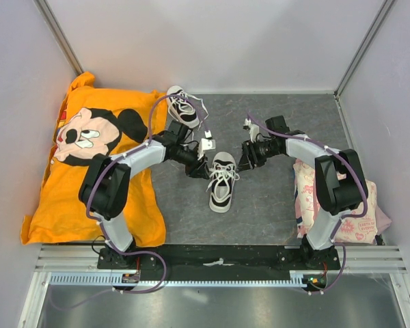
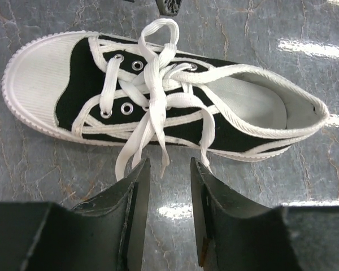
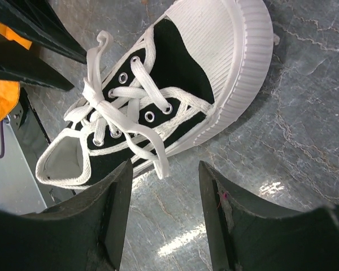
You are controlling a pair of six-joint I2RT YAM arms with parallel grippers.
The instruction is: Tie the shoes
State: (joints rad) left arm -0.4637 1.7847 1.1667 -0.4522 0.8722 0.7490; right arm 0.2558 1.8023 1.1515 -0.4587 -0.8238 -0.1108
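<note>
While my wrist cams only catch the near shoe (image 2: pixel 175 101), both my jaws half-open and empty beside it, the overhead shows a second shoe (image 1: pixel 182 109) by the orange shirt (image 1: pixel 61 205).

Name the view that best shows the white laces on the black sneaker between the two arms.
Left wrist: the black sneaker's white laces lie centred and large, loop and loose ends distinct. Right wrist shows them slanted and smaller; top external, only a tiny white tangle.

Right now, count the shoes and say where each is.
2. The near shoe lies central on the grey tabletop; the far shoe sits at the back beside the orange shirt. None looks hidden.
</note>
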